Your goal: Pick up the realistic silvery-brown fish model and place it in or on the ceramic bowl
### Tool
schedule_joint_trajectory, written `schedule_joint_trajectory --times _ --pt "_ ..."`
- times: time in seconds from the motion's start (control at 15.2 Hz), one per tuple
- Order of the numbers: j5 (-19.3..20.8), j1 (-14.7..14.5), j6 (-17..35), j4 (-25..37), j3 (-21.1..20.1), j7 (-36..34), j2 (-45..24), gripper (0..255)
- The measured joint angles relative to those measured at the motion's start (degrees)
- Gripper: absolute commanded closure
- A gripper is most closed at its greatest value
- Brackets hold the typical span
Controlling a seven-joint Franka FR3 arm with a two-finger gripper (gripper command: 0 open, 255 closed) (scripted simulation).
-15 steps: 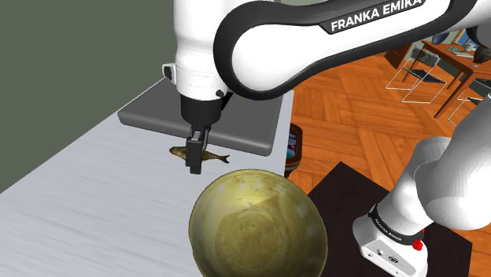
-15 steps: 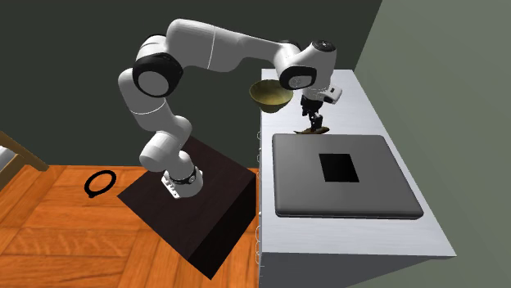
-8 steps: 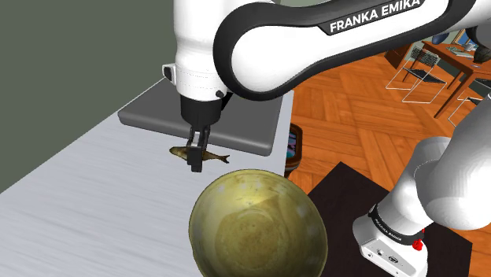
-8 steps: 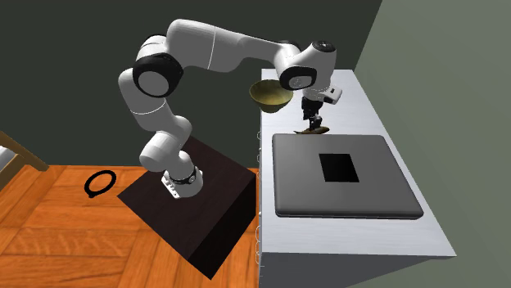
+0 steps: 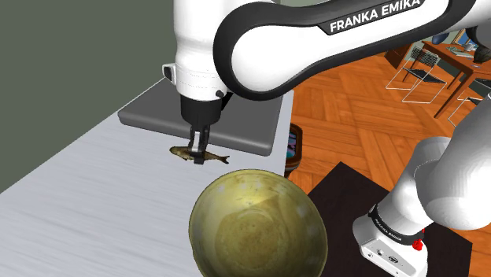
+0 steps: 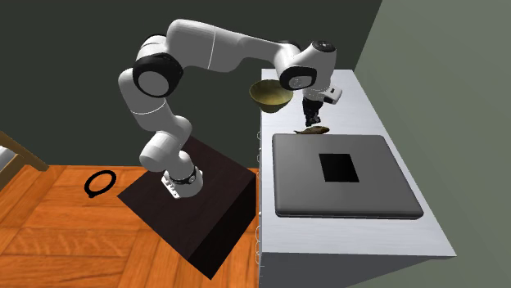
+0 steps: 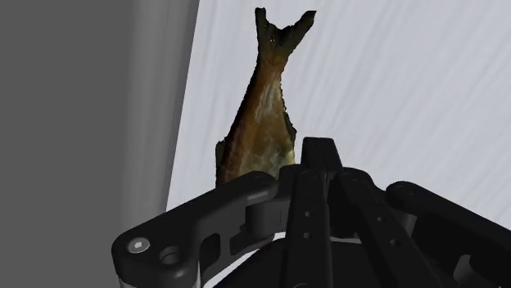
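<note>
Over grey counter [image 5: 79, 189], just off dark slab's [image 5: 252, 126] edge: hand [image 5: 199, 157] closed empty just above fish [image 5: 182, 151]; bowl [image 5: 252, 228] near, bare counter between.

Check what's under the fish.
Bare pale grey counter lies under the fish, beside the edge of the dark slab. The gripper covers its head end, so what is beneath there is hidden.

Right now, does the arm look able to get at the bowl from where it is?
Probably yes. The gripper is at the fish, and the bowl stands close by on the same counter, open side up, with bare surface between them. The dark slab lies on the other side.
</note>
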State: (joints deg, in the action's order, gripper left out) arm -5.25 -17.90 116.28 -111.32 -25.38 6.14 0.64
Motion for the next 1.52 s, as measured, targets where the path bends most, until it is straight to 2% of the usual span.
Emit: schedule_joint_trajectory --times 0.07,0.53,0.92,1.32,1.39,1.52 --pt "0.00 0.00 0.00 0.00 0.00 0.00 0.00 0" --pt "2.05 1.05 1.83 2.62 1.03 6.32 -1.19 0" --pt "3.11 0.78 5.82 0.81 0.79 5.92 -3.11 0" --pt "3.20 0.75 6.52 0.46 0.71 5.84 -3.21 0" --pt "3.22 0.76 6.49 0.49 0.71 5.83 -3.25 255" --pt "3.27 0.80 6.38 0.52 0.76 5.79 -3.40 255"
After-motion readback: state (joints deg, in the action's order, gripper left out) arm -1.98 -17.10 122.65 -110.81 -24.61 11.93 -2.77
